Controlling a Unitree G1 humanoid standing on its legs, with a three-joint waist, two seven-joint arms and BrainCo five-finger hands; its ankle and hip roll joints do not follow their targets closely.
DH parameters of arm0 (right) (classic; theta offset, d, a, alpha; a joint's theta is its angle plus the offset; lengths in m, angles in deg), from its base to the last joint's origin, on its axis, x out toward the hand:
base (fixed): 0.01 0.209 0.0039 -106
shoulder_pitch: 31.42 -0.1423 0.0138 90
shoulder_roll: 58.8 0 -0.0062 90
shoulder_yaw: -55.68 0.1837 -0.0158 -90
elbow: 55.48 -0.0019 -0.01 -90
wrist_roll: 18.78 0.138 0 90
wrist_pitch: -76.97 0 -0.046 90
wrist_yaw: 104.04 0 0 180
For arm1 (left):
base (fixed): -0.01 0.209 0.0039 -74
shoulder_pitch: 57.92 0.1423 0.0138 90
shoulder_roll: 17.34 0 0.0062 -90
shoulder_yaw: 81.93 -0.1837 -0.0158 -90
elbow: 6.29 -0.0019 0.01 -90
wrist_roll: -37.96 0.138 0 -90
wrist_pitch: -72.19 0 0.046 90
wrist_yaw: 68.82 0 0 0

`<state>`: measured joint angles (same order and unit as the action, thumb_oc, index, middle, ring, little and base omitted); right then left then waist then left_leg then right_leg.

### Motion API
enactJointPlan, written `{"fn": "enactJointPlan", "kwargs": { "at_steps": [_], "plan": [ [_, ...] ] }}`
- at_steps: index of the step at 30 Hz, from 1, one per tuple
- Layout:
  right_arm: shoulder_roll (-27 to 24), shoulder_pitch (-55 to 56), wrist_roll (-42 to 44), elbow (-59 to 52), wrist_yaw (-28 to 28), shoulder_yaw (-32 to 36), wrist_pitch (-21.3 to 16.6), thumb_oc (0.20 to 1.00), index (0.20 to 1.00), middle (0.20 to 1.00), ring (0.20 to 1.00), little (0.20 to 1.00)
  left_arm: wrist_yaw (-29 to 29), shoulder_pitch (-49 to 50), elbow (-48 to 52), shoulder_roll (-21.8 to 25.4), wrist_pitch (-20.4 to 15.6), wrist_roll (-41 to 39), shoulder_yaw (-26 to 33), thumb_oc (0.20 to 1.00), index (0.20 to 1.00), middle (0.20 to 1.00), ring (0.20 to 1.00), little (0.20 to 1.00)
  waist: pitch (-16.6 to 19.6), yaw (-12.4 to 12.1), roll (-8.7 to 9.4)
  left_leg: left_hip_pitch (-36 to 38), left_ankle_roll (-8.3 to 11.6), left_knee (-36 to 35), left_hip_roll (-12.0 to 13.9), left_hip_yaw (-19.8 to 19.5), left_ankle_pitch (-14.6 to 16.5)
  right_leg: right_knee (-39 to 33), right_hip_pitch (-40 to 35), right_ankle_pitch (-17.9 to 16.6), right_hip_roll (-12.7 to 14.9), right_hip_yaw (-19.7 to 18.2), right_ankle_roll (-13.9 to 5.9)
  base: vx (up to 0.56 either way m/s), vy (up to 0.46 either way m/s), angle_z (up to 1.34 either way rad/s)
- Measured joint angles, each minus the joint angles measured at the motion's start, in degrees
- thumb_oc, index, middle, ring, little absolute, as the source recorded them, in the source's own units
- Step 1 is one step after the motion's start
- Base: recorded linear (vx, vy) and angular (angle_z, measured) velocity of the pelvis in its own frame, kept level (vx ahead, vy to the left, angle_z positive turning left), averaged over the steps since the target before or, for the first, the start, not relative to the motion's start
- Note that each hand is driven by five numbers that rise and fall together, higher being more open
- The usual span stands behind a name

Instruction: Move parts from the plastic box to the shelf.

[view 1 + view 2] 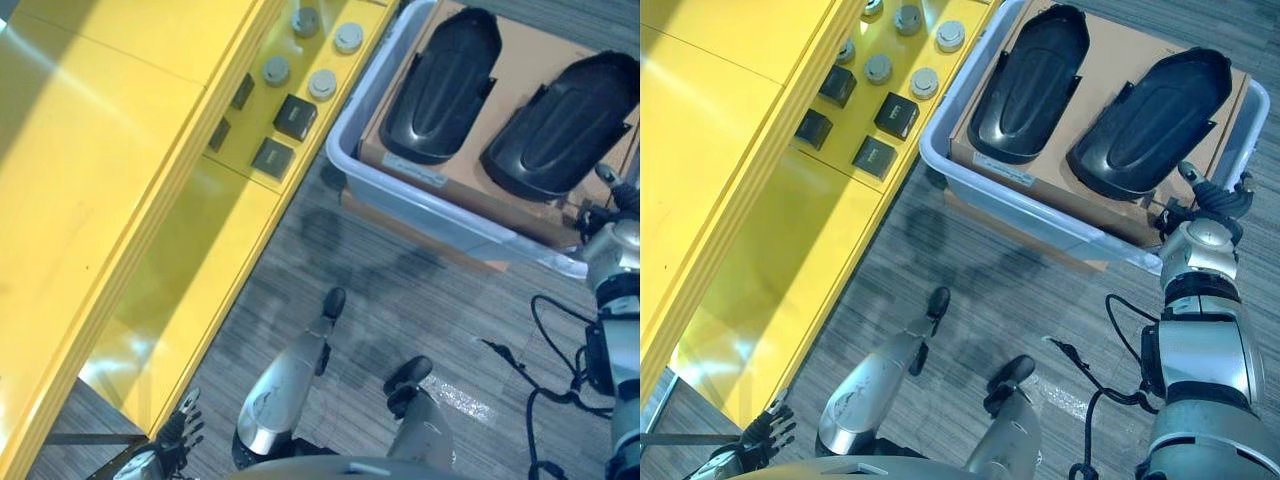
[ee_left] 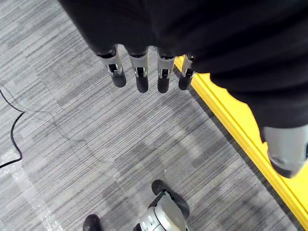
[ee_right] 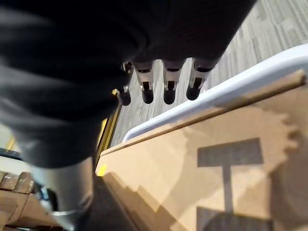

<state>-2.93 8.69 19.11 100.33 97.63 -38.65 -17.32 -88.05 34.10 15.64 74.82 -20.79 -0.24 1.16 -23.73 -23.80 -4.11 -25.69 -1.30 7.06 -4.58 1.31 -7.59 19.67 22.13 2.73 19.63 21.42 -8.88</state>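
- Where they lie on a brown cardboard sheet (image 1: pixel 1110 60), two large black moulded plastic parts (image 1: pixel 1028 85) (image 1: pixel 1150 125) sit side by side inside the pale grey plastic box (image 1: pixel 985 185).
- Right hand (image 1: pixel 1215 200): hangs over the box's near corner, fingers (image 3: pixel 168 89) extended, holding nothing.
- Left hand (image 1: pixel 178 432): low beside the yellow shelf (image 1: pixel 150 190), fingers (image 2: pixel 139 77) straight, empty.
- Shelf: bears small black blocks (image 1: pixel 295 117) and grey round discs (image 1: pixel 322 84).
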Motion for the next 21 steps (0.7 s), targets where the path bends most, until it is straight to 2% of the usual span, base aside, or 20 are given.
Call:
{"fn": "enactJointPlan", "kwargs": {
  "at_steps": [6, 18, 21],
  "plan": [
    [0.02, 0.02, 0.02, -0.19, 0.01, 0.03, 0.76, 1.0, 1.0, 1.0, 1.0, 1.0, -0.46, 0.0, 0.07, 0.0, 0.02, 0.03, -0.05, 1.0, 1.0, 1.0, 1.0, 1.0, -1.47, -0.01, -0.04, -0.17, 0.01, 0.68, -0.01, -0.45, 0.01, 0.87, -0.06, 0.19, 0.08, 0.58, -0.18, 0.01, 0.003, 0.04],
    [0.02, -0.08, 0.02, -0.29, 0.01, 0.02, 0.95, 1.0, 1.0, 1.0, 1.0, 1.0, -1.04, 0.03, 0.1, 0.02, -0.09, 0.04, -0.08, 1.0, 1.0, 1.0, 1.0, 1.0, -1.54, -0.38, -0.01, -0.12, -0.21, 0.98, -0.09, -1.21, -0.37, 1.11, -1.01, 0.14, -0.01, 1.06, -0.17, 0.01, 0.02, 0.02],
    [0.01, -0.7, -0.01, -0.31, 0.25, -1.42, 3.0, 1.0, 1.0, 1.0, 1.0, 1.0, -1.0, 0.27, 0.08, 0.06, -0.06, 0.04, 0.04, 1.0, 1.0, 1.0, 1.0, 1.0, -1.53, -0.53, -0.03, 0.37, -0.22, 1.0, -0.21, -1.34, -0.37, 1.16, -1.53, 0.15, 0.13, 1.11, -0.21, 0.01, 0.06, 0.03]
  ]
}}
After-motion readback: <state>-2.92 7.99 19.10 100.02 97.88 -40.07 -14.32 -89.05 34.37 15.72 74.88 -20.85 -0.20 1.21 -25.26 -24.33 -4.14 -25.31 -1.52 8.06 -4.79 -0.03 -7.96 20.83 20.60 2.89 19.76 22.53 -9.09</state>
